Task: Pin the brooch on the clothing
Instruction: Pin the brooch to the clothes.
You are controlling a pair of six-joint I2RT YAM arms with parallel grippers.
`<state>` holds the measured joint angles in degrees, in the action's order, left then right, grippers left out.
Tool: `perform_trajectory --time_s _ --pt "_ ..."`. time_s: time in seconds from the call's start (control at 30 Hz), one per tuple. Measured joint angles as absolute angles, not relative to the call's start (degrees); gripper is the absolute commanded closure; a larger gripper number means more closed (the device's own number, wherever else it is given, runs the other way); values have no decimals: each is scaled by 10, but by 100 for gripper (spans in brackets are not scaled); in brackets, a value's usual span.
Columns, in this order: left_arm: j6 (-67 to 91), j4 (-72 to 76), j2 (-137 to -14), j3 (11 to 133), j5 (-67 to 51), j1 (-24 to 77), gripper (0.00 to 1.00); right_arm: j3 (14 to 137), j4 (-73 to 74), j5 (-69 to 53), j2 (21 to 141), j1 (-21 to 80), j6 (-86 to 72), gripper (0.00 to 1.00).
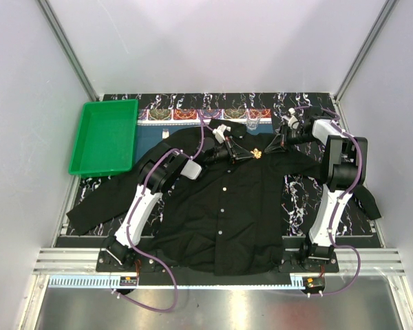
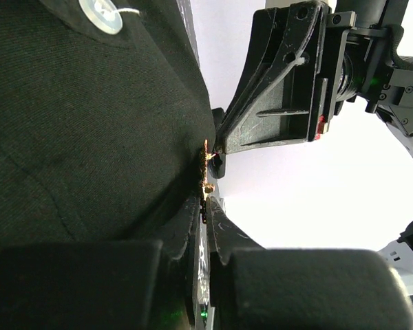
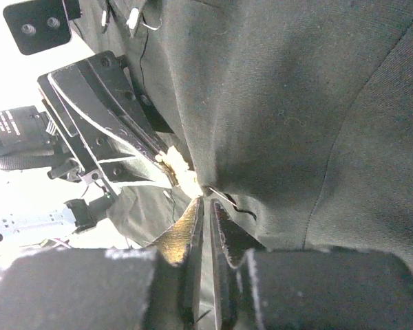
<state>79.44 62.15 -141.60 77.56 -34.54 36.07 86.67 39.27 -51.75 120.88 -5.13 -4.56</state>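
Top external — shirt [image 1: 220, 220] on marbled table [image 1: 297, 199]; left fingers [image 1: 241, 152], right fingers [image 1: 274, 144] near-closed at brooch [image 1: 257, 152]

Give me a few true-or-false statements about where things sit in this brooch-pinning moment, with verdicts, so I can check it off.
1. The green tray sits left of the shirt. True.
2. The left gripper and the right gripper both have their tips at the brooch. True.
3. The brooch lies in the green tray. False: it is at the shirt's upper chest, between the two grippers' tips.
4. The shirt is folded into a neat stack. False: it lies spread out, button front up, sleeves out to the sides.
5. A small clear cup stands just beyond the collar. True.
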Motion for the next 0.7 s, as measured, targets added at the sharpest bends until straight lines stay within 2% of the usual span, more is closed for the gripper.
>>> perform_trajectory --time_s 0.1,0.33,0.47,0.7 --pt "790 618 -1416 776 -345 361 94 868 398 -520 1209 -54 -45 65" --pt "772 580 -1406 776 -345 362 100 854 365 -548 1199 -81 -82 63" --pt "763 559 -1400 776 -344 363 100 803 321 -538 1164 -96 -113 65" --pt "764 553 -1399 776 -343 363 100 814 306 -519 1163 -92 -116 60"
